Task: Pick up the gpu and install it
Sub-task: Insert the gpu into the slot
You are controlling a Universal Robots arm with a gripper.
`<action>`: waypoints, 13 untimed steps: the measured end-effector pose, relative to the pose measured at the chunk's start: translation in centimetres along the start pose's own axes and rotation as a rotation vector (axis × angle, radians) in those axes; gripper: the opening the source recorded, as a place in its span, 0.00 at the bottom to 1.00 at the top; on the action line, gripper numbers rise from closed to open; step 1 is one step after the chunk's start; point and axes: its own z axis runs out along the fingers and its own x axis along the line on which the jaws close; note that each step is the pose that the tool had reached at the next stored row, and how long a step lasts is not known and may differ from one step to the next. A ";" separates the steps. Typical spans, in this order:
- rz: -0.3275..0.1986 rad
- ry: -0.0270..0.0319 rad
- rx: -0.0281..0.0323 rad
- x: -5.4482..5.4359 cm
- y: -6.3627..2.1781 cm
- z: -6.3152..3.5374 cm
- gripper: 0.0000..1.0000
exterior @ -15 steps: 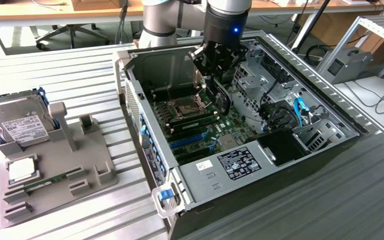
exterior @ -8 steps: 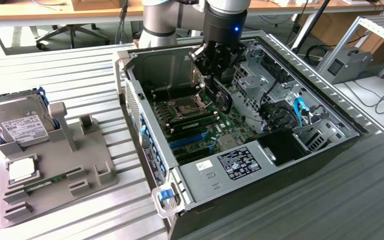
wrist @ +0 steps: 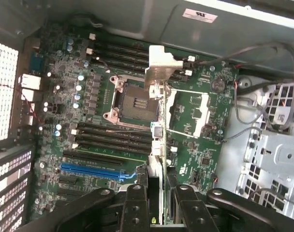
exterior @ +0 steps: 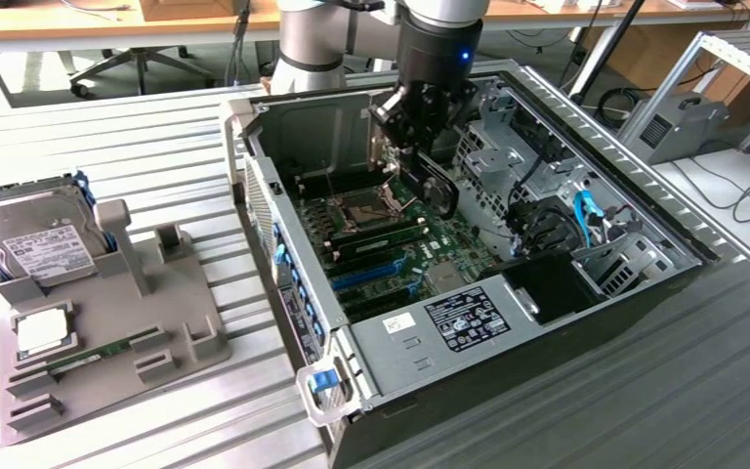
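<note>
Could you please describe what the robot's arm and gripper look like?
The arm has silver-grey cylindrical joints and ends in a black wrist section with a small blue light. The gripper is black, with two linkage-style fingers dotted with round pivot holes.

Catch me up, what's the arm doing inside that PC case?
The arm's hand is closed on the gpu and holds it edge-on inside the open PC case, above the motherboard near the empty CPU socket. The card doesn't look seated in a slot yet. On the exterior view's left, a hard drive and a memory stick sit in a grey tray.
</note>
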 end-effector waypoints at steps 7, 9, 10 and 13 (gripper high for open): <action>-0.080 -0.0021 -0.0063 0.0 0.00 0.00 0.26; -0.099 -0.0026 -0.0078 0.0 0.00 0.00 0.26; -0.109 -0.0028 -0.0084 0.0 0.00 0.00 0.26; -0.141 -0.0036 -0.0110 0.0 0.01 0.00 0.26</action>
